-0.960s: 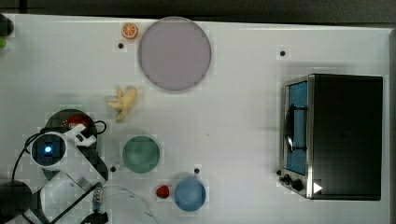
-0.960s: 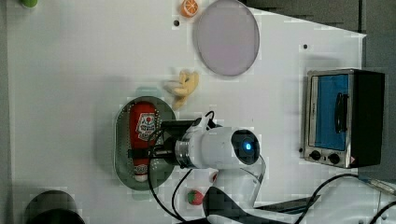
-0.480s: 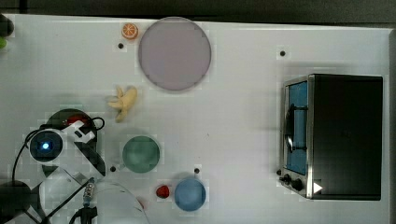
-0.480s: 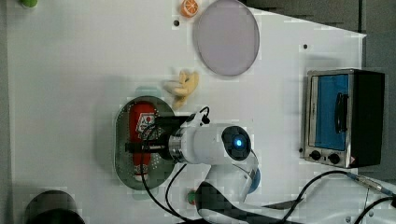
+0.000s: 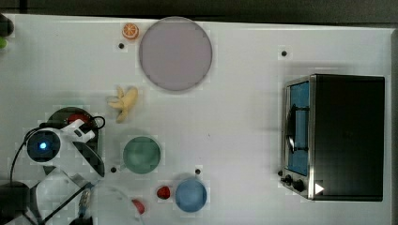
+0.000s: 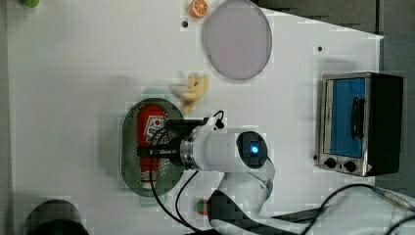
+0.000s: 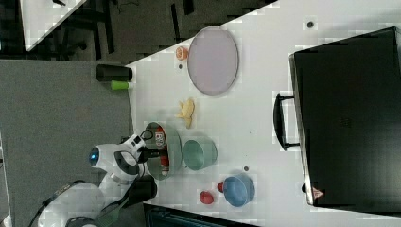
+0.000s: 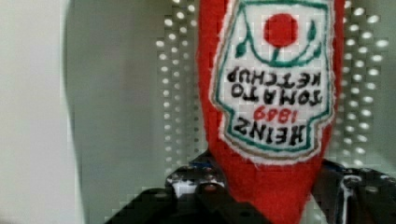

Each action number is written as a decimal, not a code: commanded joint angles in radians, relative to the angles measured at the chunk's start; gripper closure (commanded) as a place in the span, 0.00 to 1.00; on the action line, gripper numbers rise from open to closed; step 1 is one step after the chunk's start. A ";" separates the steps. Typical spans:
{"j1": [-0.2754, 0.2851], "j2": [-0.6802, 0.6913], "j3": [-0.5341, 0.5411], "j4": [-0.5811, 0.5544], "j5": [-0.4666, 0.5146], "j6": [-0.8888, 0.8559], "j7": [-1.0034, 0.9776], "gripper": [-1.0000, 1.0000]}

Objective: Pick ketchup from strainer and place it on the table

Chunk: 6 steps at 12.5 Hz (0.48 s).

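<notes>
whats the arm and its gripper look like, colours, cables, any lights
The arm is glossy white with rounded, tube-like segments and dark grey joint sections. A round blue light glows on one joint. Thin black cables loop loosely along it toward the wrist. The gripper is black, with dark fingers and small metal fittings.

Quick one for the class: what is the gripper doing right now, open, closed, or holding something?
Gripper: its fingers sit on either side of the ketchup in the strainer; whether they have closed on it cannot be told.

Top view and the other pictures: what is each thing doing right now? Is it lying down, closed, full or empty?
Red ketchup bottle: lying in the pale green perforated strainer, hand either side.
Toaster oven: door closed.
Round green bowl: empty.
Blue bowl: empty.
Purple plate: empty.
</notes>
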 commanded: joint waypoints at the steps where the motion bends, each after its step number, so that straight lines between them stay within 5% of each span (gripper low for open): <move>1: -0.026 -0.179 0.050 0.038 0.068 -0.067 0.046 0.44; 6: -0.125 -0.440 0.033 0.054 0.241 -0.336 0.042 0.44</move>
